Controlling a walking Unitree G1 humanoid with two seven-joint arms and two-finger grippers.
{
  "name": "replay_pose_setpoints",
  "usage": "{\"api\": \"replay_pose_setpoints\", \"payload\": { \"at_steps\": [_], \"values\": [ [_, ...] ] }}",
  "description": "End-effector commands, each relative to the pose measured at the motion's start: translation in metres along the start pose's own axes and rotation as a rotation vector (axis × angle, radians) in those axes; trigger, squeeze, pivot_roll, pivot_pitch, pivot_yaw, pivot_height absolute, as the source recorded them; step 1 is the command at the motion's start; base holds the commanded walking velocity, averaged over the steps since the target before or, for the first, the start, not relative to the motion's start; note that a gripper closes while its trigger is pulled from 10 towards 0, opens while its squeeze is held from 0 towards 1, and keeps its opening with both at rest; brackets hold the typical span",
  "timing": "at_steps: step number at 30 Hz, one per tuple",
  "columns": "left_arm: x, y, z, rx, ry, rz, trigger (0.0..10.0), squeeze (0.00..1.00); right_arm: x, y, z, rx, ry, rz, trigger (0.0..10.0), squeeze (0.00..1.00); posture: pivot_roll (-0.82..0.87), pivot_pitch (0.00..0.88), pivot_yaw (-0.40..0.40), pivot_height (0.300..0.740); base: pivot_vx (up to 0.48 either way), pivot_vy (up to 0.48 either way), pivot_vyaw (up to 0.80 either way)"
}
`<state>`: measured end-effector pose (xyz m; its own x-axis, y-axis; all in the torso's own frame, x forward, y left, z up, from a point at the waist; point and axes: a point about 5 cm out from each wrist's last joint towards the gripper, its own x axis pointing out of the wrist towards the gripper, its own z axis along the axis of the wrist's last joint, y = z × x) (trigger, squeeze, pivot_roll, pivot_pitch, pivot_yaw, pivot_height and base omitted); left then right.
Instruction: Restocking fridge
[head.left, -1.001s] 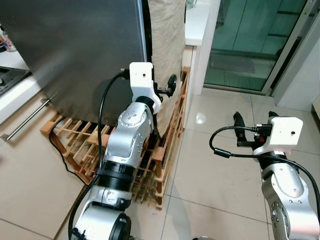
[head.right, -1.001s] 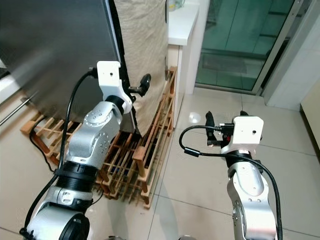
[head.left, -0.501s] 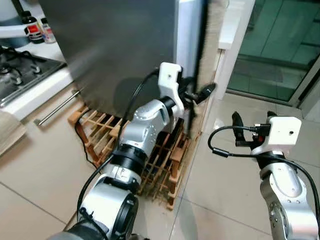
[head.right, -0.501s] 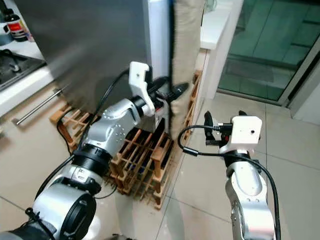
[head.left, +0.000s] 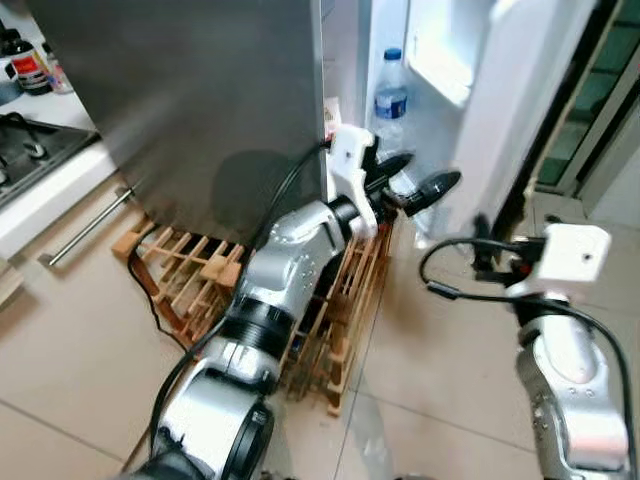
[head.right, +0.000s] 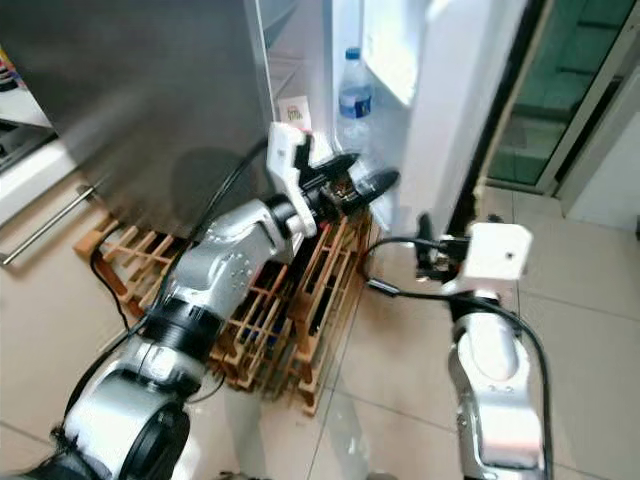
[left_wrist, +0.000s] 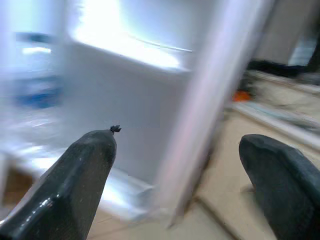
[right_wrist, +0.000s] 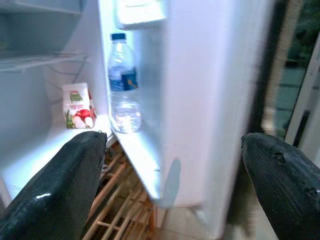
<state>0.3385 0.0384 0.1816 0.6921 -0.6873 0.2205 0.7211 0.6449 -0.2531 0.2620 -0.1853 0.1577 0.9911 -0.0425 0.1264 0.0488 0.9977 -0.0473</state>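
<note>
The grey fridge (head.left: 200, 100) stands with its white door (head.left: 500, 110) swung open to the right. A water bottle (head.left: 390, 95) with a blue label stands in the door's shelf. A small carton (right_wrist: 77, 105) sits on an inner shelf. My left gripper (head.left: 425, 172) is open, held out at the door's lower inner edge with nothing between its fingers; whether it touches the door I cannot tell. The right gripper (head.left: 495, 250) hangs lower, in front of the door, open and empty. The right wrist view looks at the bottle (right_wrist: 122, 85) and the door.
A wooden wine rack (head.left: 190, 280) lies on the tiled floor under the fridge, below my left arm. A stove and counter (head.left: 30, 150) with small bottles (head.left: 25, 65) are at the far left. A glass sliding door (head.left: 590, 120) is behind the fridge door.
The fridge door has swung from ajar to wide open, showing the bottle and shelves. My left gripper has moved right along with the door's edge. The camera has shifted; the right arm holds much the same place.
</note>
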Motion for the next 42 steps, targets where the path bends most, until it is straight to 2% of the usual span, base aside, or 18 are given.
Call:
{"api": "replay_pose_setpoints", "payload": {
  "at_steps": [1,2,3,4,6,8,13,17,21,25,26,28,30,33,34,36,40,42],
  "values": [
    [-0.015,0.016,0.005,0.046,-0.006,0.117,10.0,0.00,0.002,-0.002,-0.004,0.002,0.016,0.003,10.0,0.35,-0.11,0.000,0.042,0.740,0.000,0.000,0.66],
    [-0.034,0.028,0.005,0.082,0.000,0.208,10.0,0.00,0.005,-0.002,-0.005,0.008,0.022,0.012,10.0,0.35,-0.09,0.000,0.033,0.740,0.000,0.000,0.64],
    [-0.034,0.028,0.005,0.082,0.000,0.208,10.0,0.00,0.005,-0.002,-0.005,0.008,0.022,0.012,10.0,0.35,-0.09,0.000,0.033,0.740,0.000,0.000,0.64],
    [-0.043,0.033,0.005,0.117,0.005,0.252,10.0,0.00,0.007,-0.002,-0.006,0.007,0.025,0.016,10.0,0.36,-0.09,0.000,0.033,0.740,0.000,0.000,0.65],
    [-0.063,0.045,0.006,0.163,0.012,0.398,10.0,0.00,0.012,0.001,-0.007,0.005,0.033,0.036,10.0,0.36,-0.06,0.000,0.014,0.740,0.000,0.000,0.60],
    [-0.077,0.053,0.005,0.180,0.020,0.515,10.0,0.00,0.017,0.004,-0.008,0.001,0.037,0.057,10.0,0.37,-0.05,0.000,0.010,0.740,0.000,0.000,0.58],
    [-0.094,0.063,-0.001,0.213,0.056,0.723,10.0,0.00,0.024,0.010,-0.009,0.001,0.040,0.092,10.0,0.37,-0.05,0.000,0.009,0.740,0.000,0.000,0.55],
    [-0.106,0.064,0.000,0.274,0.068,0.793,10.0,0.00,0.025,0.016,-0.010,0.018,0.039,0.123,10.0,0.38,-0.05,0.000,0.005,0.740,0.000,0.000,0.49],
    [-0.118,0.071,0.001,0.273,0.064,0.863,10.0,0.00,0.031,0.013,-0.015,0.032,0.055,0.123,10.0,0.39,-0.03,0.000,-0.021,0.740,0.000,0.000,0.46],
    [-0.115,0.072,0.010,0.294,0.027,0.878,10.0,0.00,0.038,0.012,-0.014,0.046,0.062,0.117,10.0,0.39,-0.01,0.000,-0.037,0.740,0.000,0.000,0.44],
    [-0.112,0.069,0.018,0.344,0.004,0.859,10.0,0.00,0.041,0.012,-0.011,0.042,0.050,0.131,10.0,0.40,0.00,0.000,-0.039,0.740,0.000,0.000,0.42],
    [-0.113,0.068,0.021,0.367,-0.001,0.852,10.0,0.00,0.043,0.012,-0.010,0.040,0.046,0.138,10.0,0.39,0.01,0.000,-0.039,0.740,0.000,0.000,0.42],
    [-0.119,0.069,0.026,0.390,-0.002,0.882,10.0,0.00,0.047,0.014,-0.014,0.033,0.052,0.145,10.0,0.40,0.02,0.000,-0.037,0.740,0.000,0.000,0.41],
    [-0.130,0.074,0.026,0.452,0.067,0.986,10.0,0.00,0.050,0.019,-0.014,0.036,0.050,0.152,10.0,0.42,0.03,0.000,-0.034,0.740,0.000,-0.480,0.41],
    [-0.131,0.073,0.022,0.443,0.093,1.018,10.0,0.00,0.050,0.024,-0.017,0.042,0.052,0.169,10.0,0.42,0.04,0.000,-0.036,0.740,0.000,-0.480,0.00],
    [-0.130,0.072,0.020,0.444,0.098,1.005,10.0,0.00,0.048,0.026,-0.021,0.038,0.060,0.178,10.0,0.42,0.06,0.000,-0.040,0.740,0.000,-0.480,0.00],
    [-0.133,0.075,0.021,0.434,0.102,1.026,10.0,0.00,0.045,0.021,-0.026,0.046,0.079,0.171,10.0,0.42,0.06,0.000,-0.039,0.740,0.000,-0.480,0.00],
    [-0.129,0.074,0.019,0.445,0.120,1.018,10.0,0.00,0.044,0.020,-0.030,0.044,0.084,0.172,10.0,0.42,0.05,0.000,-0.033,0.740,0.000,-0.480,0.00]
  ]
}}
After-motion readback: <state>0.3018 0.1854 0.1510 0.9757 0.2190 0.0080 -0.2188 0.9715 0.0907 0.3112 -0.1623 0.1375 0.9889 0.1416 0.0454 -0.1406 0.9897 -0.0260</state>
